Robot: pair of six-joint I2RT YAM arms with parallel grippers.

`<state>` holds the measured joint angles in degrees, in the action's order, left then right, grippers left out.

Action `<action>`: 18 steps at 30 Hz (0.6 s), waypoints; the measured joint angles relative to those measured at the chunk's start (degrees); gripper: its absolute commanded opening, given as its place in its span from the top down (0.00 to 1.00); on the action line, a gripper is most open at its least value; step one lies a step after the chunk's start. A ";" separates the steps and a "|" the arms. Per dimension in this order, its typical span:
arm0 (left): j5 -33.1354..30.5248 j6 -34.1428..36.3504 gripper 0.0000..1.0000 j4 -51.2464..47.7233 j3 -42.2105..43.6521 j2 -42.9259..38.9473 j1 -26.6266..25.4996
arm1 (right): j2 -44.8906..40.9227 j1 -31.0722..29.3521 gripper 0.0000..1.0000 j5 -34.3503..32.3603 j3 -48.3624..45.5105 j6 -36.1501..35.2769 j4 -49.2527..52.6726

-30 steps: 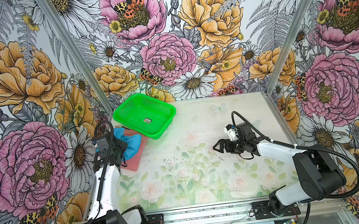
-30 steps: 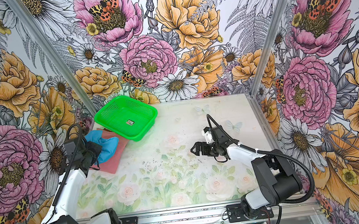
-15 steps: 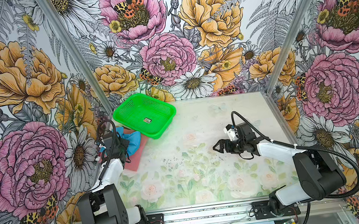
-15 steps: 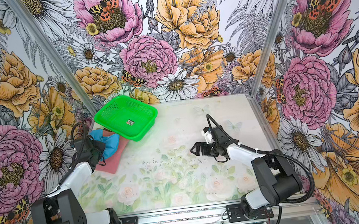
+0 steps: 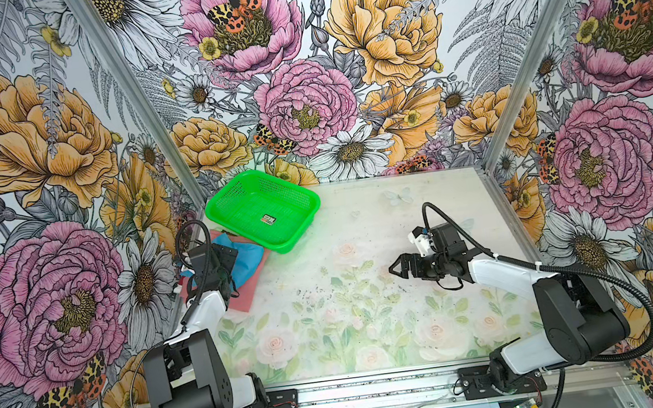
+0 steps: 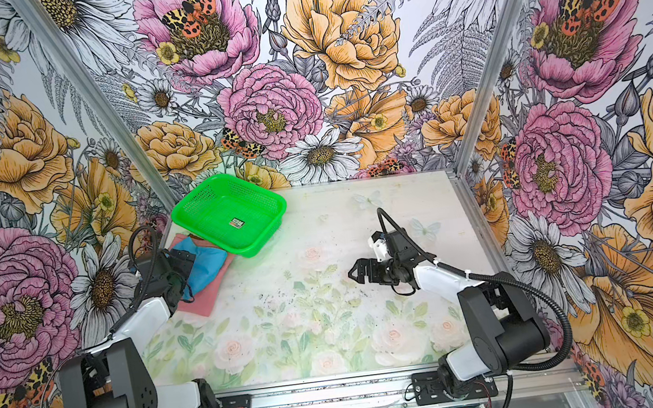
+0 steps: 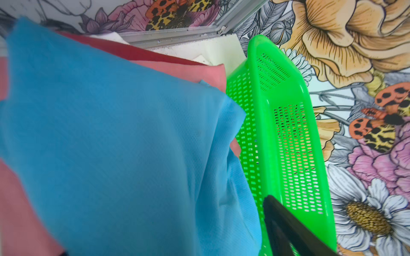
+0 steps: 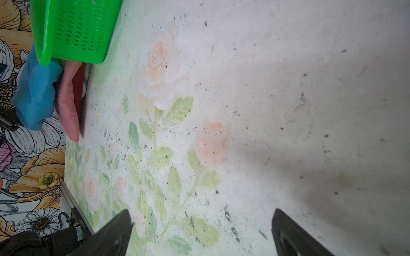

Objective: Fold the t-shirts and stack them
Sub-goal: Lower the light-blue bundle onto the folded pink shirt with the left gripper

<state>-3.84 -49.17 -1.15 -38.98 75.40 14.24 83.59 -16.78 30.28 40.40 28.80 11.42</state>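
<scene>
The sky-blue t-shirt (image 5: 250, 259) (image 6: 209, 264) lies bunched on top of the flat red-pink t-shirt (image 5: 248, 293) (image 6: 205, 301) at the table's far left, in both top views. My left gripper (image 5: 222, 263) (image 6: 178, 266) sits at the blue shirt's left end. In the left wrist view blue cloth (image 7: 115, 137) fills the left part of the frame. One black finger (image 7: 286, 223) stands far out to the side and the other finger is hidden by cloth. My right gripper (image 5: 397, 268) (image 6: 355, 273) (image 8: 199, 221) hovers open and empty over bare table at mid-right.
A green perforated basket (image 5: 293, 240) (image 6: 256, 244) (image 7: 288, 144) (image 8: 73, 28) stands at the back left, its near corner over the shirts' far end. The cell's left wall and its aluminium post run close beside the shirts. The flower-printed table (image 5: 350, 315) stretches between the arms.
My left arm has shifted but still reaches over the shirts. The blue shirt has settled onto the red-pink one. The left jaws have gone from shut to open. The right arm has not moved.
</scene>
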 measured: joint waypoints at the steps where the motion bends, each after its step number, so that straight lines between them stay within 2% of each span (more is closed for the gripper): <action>1: -0.33 0.20 0.01 -1.03 0.00 -1.18 0.15 | 0.00 0.00 0.01 0.02 0.00 -0.02 0.00; 13: -5.18 1.64 0.01 -20.87 -4.48 -18.49 3.19 | -0.02 -0.02 0.01 0.28 0.04 -0.02 0.20; 16: -3.37 3.80 0.01 -22.25 -4.83 -20.59 4.04 | -0.02 -0.46 0.01 0.59 0.04 -0.24 0.22; 18: -0.17 5.70 0.01 -22.18 -6.10 -18.73 4.68 | -0.24 -1.33 0.01 0.72 0.04 -0.74 0.42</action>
<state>-4.01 -43.46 -23.33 -45.08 56.66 18.92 83.35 -18.11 31.00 40.45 28.05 11.84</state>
